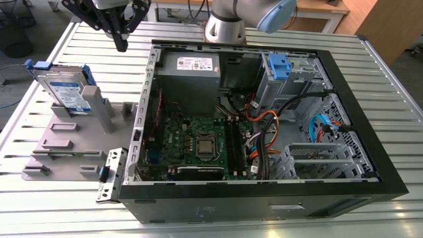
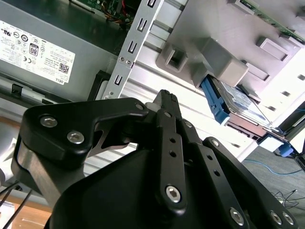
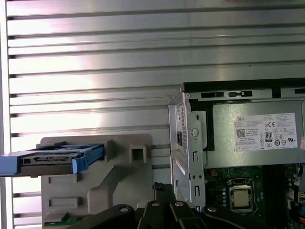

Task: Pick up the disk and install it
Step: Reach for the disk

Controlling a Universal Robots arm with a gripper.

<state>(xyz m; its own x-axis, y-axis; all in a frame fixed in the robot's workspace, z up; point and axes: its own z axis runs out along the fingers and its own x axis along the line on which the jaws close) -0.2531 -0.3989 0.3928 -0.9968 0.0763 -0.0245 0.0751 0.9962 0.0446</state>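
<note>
The disk (image 1: pixel 67 92), a silver drive with a white-and-blue label in a blue carrier frame, stands on edge in a slot of the grey holder (image 1: pixel 73 144) on the exterior view's left. My gripper (image 1: pixel 121 47) hangs above the table behind the holder, between the disk and the open computer case (image 1: pixel 251 124). Its black fingers meet at one tip with nothing between them. In the second wrist view the gripper (image 2: pixel 164 95) is shut, with the disk (image 2: pixel 233 102) beyond it in the holder. The first wrist view has the disk (image 3: pixel 52 160) edge-on.
The case lies on its side with the motherboard (image 1: pixel 198 144), the grey power supply (image 1: pixel 188 67) and cable bundles (image 1: pixel 264 124) exposed. A blue bracket (image 1: pixel 278 66) sits in the drive cage at the case's far right corner. The slatted metal table (image 1: pixel 79 208) surrounds everything.
</note>
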